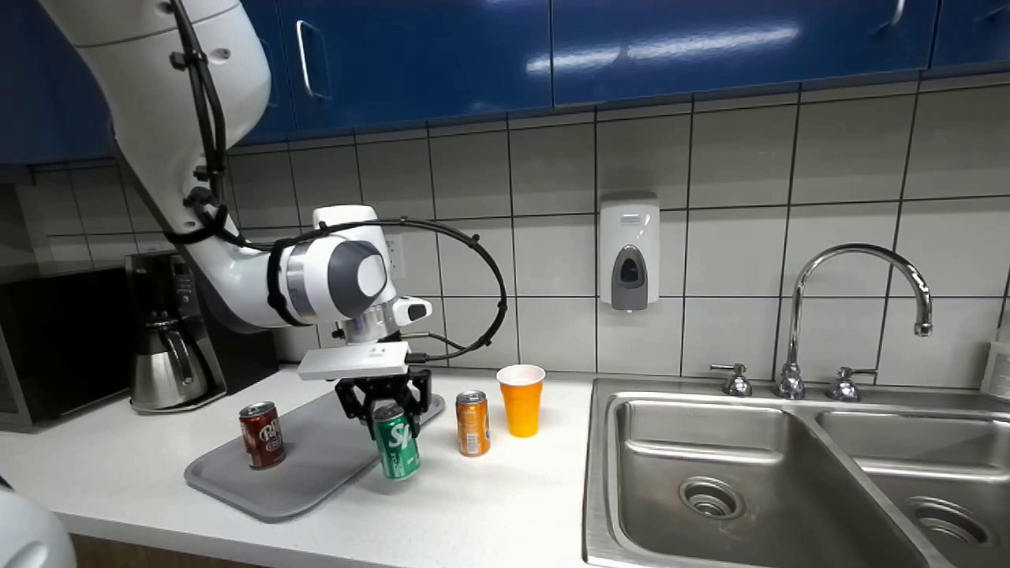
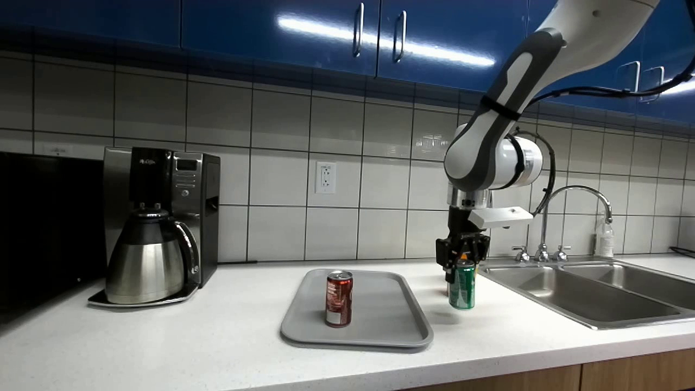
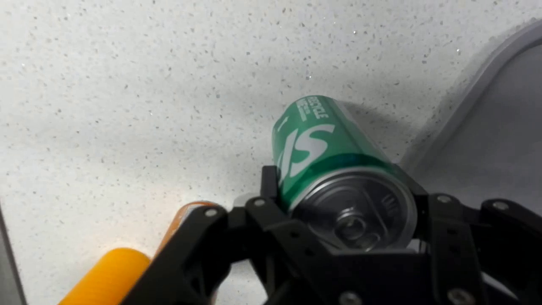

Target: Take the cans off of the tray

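My gripper [image 1: 394, 426] is shut on the green can [image 1: 397, 450], with a finger on each side near its top, as the wrist view [image 3: 338, 186] shows. The can is slightly tilted, beside the tray, at or just above the counter; I cannot tell if it touches. The dark red can [image 1: 263, 438] stands upright on the grey tray [image 1: 323, 450]; both also show in an exterior view [image 2: 339, 304]. The orange-bronze can [image 1: 473, 426] stands upright on the counter off the tray; in the wrist view [image 3: 180, 220] the gripper partly covers it.
A yellow-orange cup [image 1: 521, 402] stands behind the orange-bronze can. A steel sink [image 1: 597, 473] with a faucet [image 1: 797, 315] lies beyond the cans. A coffee maker [image 2: 152, 255] stands on the tray's far side from the sink. Blue cabinets [image 2: 282, 49] hang above.
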`<state>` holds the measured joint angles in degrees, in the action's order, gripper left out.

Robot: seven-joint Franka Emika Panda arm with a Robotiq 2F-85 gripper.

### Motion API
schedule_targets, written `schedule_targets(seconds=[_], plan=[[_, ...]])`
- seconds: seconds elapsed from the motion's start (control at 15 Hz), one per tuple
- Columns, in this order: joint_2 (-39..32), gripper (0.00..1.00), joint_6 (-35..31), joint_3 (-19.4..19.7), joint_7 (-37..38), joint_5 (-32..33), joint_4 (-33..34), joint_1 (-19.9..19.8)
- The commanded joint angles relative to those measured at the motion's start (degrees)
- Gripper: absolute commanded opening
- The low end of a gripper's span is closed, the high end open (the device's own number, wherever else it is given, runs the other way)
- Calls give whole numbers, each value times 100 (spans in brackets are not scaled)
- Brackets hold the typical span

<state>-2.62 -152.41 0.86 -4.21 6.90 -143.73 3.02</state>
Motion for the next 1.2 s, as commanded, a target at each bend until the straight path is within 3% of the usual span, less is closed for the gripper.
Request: schedule_targets(seconds=[0.0, 1.13], plan=[[160, 38, -40, 23, 212, 65, -126, -149], [13, 38, -33, 76, 12, -785, -145, -295]])
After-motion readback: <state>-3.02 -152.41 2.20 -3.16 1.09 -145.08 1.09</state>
